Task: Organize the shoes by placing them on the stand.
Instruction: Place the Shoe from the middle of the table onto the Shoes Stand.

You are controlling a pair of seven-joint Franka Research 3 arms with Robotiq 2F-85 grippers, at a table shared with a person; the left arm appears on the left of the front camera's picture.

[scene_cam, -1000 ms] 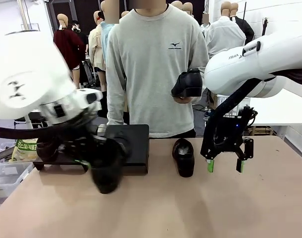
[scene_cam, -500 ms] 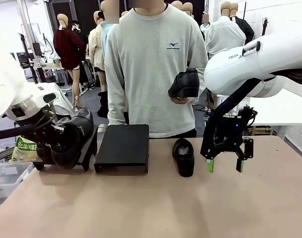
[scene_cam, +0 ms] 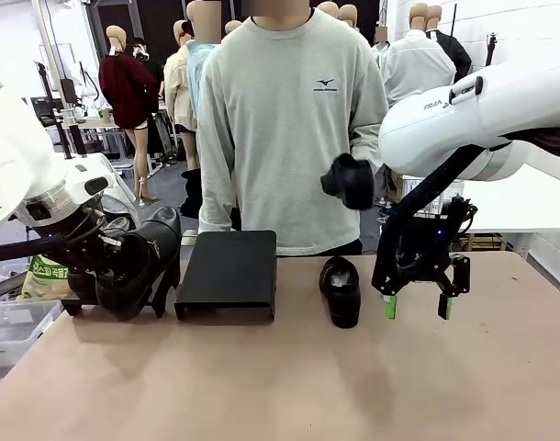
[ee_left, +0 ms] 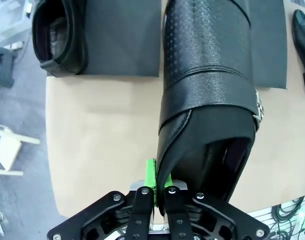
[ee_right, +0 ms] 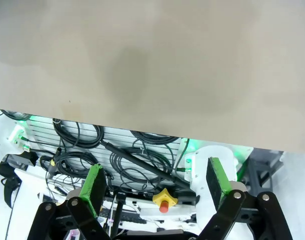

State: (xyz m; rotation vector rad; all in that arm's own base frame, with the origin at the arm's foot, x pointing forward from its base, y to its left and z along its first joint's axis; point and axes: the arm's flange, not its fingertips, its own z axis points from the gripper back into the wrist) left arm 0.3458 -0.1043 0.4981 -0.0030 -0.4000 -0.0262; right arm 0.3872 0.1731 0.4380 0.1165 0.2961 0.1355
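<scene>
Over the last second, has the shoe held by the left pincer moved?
Yes. The shoe, gripped by the left pincer, has swung toward picture left: from in front of the black stand to beside its left edge.

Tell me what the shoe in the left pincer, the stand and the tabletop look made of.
Held shoe: black leather or a synthetic look-alike, with a pinhole-grained upper, a smoother strap and a soft sheen.
Its buckle: likely metal, going by the silvery glint.
Stand: black, matte and rigid-looking. It could be plastic or coated board, can't tell which.
Tabletop: tan, matte and even, probably laminate.
</scene>
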